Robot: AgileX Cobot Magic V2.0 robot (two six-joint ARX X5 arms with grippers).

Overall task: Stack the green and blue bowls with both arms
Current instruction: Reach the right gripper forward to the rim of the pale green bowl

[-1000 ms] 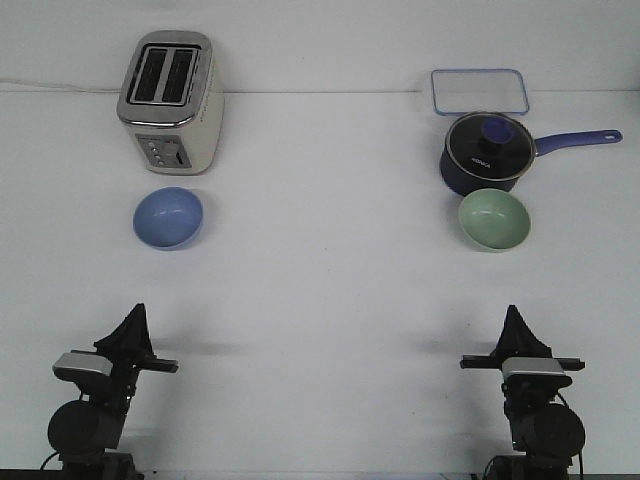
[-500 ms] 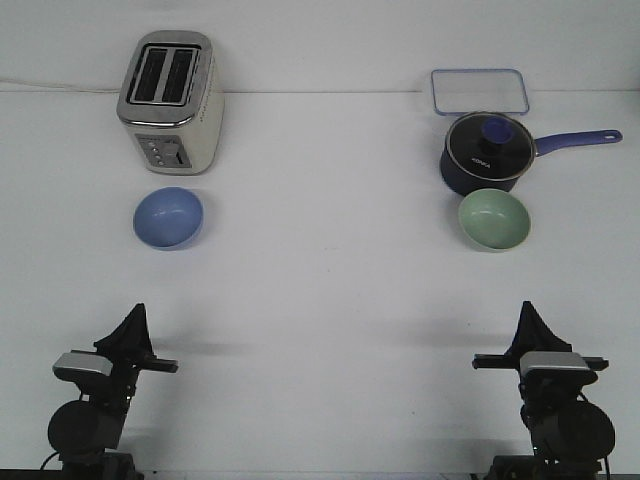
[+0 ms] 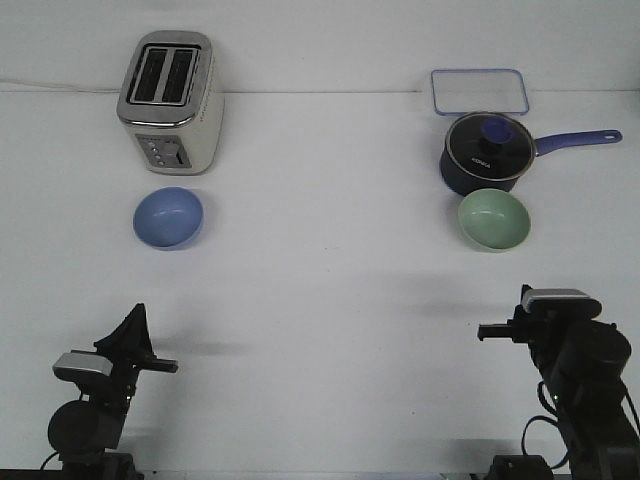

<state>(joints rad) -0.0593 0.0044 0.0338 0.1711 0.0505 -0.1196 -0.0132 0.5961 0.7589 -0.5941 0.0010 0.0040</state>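
The light blue bowl [image 3: 168, 217] sits upright on the white table at the left, just in front of the toaster. The pale green bowl [image 3: 494, 219] sits upright at the right, touching or nearly touching the front of the saucepan. Both bowls are empty. My left gripper [image 3: 136, 312] rests low at the near left, its fingers drawn together to a point, well short of the blue bowl. My right gripper [image 3: 524, 294] is raised at the near right, in front of the green bowl and apart from it. Its fingers are mostly hidden behind the wrist.
A silver two-slot toaster [image 3: 170, 100] stands at the back left. A dark navy saucepan [image 3: 483, 152] with a glass lid and a handle pointing right stands behind the green bowl. A clear lidded container [image 3: 479, 92] lies behind the saucepan.
My right arm has lifted, shifted right and turned, so its fingers no longer stand up as a peak. The left arm and both bowls have not moved.
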